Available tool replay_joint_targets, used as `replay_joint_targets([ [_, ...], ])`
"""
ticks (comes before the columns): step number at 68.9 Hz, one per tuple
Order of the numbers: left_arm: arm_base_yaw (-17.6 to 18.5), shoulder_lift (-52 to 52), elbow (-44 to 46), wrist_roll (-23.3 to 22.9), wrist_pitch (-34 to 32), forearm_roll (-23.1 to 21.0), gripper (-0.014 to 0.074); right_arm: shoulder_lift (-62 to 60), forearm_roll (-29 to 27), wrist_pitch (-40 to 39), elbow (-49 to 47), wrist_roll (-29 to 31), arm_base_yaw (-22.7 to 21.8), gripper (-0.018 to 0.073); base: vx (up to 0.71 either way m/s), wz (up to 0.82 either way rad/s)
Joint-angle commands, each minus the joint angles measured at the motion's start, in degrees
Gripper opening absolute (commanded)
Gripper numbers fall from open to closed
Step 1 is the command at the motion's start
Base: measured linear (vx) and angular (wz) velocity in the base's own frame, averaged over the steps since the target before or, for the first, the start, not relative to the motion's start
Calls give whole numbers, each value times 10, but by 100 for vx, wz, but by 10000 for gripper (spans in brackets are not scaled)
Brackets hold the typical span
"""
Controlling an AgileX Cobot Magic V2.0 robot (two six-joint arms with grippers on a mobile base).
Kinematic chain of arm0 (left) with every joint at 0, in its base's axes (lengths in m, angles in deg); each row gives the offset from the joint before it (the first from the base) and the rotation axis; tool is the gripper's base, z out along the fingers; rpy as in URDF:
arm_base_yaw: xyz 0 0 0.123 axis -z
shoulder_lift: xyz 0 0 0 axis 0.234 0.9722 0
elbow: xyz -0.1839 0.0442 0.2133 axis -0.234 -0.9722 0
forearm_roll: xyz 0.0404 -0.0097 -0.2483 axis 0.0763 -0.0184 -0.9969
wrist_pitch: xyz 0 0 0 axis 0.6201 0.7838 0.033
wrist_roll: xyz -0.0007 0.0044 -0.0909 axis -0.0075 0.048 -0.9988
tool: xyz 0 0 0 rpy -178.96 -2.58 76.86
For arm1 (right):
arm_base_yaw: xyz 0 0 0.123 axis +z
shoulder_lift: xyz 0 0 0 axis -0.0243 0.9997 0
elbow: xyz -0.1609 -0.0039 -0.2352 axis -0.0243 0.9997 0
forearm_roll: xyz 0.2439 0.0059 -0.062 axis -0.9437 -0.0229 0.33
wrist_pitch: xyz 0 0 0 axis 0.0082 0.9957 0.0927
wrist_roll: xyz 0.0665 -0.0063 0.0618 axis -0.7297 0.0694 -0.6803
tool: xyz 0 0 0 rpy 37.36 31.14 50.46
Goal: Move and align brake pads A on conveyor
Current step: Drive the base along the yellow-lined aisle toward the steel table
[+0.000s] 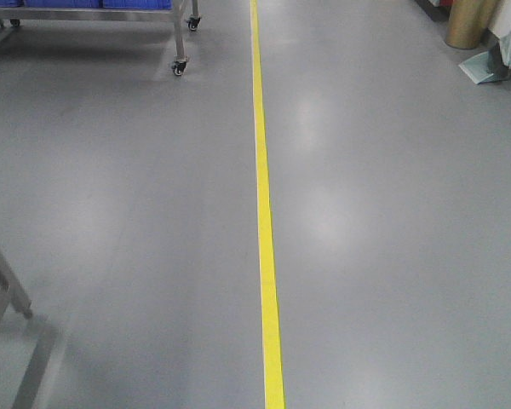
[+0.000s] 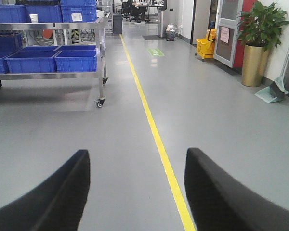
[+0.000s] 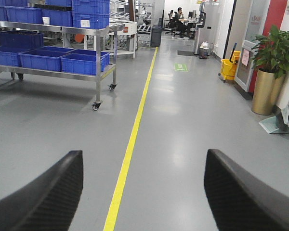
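Left claw (image 2: 137, 155) and right claw (image 3: 143, 155) gape open and empty above a grey floor (image 1: 392, 256) with a yellow line (image 1: 266, 213); brake pads and conveyor out of view, the pads probably stiff, dense, best pinched across their long edges.

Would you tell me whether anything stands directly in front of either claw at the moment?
Nothing visible does: the left claw and right claw face open grey floor with a yellow line, with a cart of blue bins and a potted plant farther off to the sides. No brake pads or conveyor show in any view.
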Motion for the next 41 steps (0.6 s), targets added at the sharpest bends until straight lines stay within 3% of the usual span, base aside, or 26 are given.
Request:
replay_joint_targets([
  [1, 3, 6, 16, -1, -43, -3, 412, 11, 2, -45, -16, 4, -1, 515, 70, -1],
  [41, 3, 6, 16, -1, -43, -3, 412, 11, 2, -45, -16, 4, -1, 515, 62, 3],
])
